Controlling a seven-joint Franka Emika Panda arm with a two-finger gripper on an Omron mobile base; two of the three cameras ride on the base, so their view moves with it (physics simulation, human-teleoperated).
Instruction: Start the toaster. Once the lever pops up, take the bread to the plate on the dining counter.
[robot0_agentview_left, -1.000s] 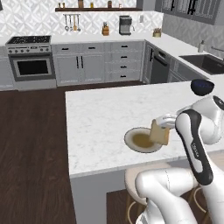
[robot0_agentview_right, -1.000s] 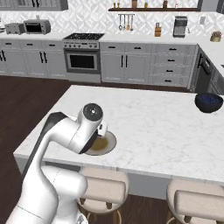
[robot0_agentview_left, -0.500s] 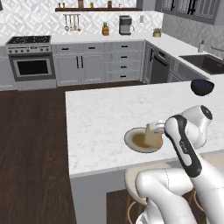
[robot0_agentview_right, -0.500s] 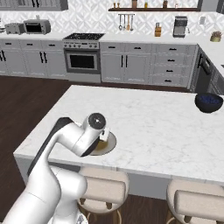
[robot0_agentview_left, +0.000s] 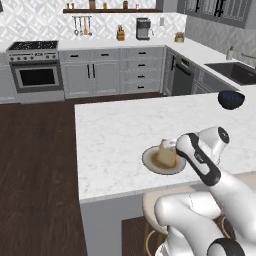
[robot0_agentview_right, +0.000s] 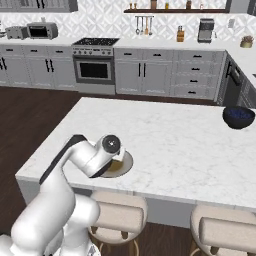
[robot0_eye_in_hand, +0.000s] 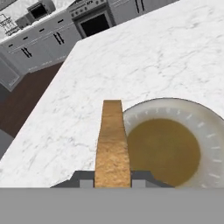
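Note:
My gripper (robot0_eye_in_hand: 112, 182) is shut on the bread (robot0_eye_in_hand: 112, 144), an orange-brown slice held on edge and seen end-on. The slice hangs low over the near-left rim of the plate (robot0_eye_in_hand: 205, 127), a beige round plate with a brownish centre. The plate rests on the white marble dining counter (robot0_eye_in_hand: 131, 57) near its front edge. In the left base view the bread (robot0_agentview_left: 164, 150) stands upright over the plate (robot0_agentview_left: 147, 159), with the hand just to its right. My arm hides most of the plate (robot0_agentview_right: 128, 163) in the right base view. The toaster (robot0_agentview_right: 15, 33) stands far off on the back counter.
A dark blue bowl (robot0_agentview_left: 231, 99) (robot0_agentview_right: 238, 116) sits at the far right of the dining counter. Two round stools (robot0_agentview_right: 117, 210) stand under the counter's front edge. Stove and grey cabinets line the back wall across a dark wood floor.
The hand has carried the bread leftwards in the left base view, from the plate's right side to above the plate, and the arm has folded lower.

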